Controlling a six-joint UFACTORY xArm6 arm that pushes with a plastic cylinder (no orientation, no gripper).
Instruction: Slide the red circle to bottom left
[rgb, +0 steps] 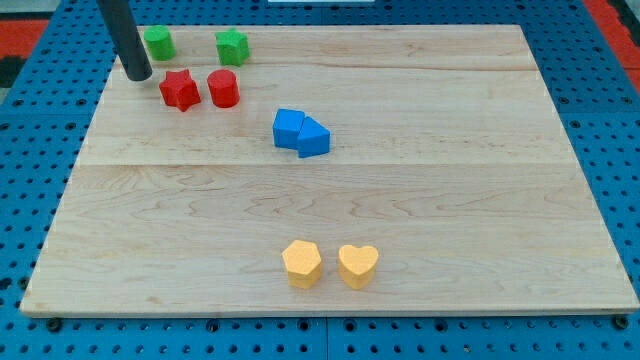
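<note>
My tip (138, 75) held nothing, touching no block; the red circle (223, 88) sat beyond the red star (180, 90) to its right, unmoved toward bottom left.

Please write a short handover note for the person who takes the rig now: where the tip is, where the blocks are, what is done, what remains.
My tip: on the board near the view's top left, just left of the red star, not touching it.
Red circle: right of the red star, close beside it, near the view's top.
Done: nothing visible; the circle is far from the bottom left.
Left: bring the tip around to the circle's upper right and push it to the bottom left, avoiding the star.
</note>
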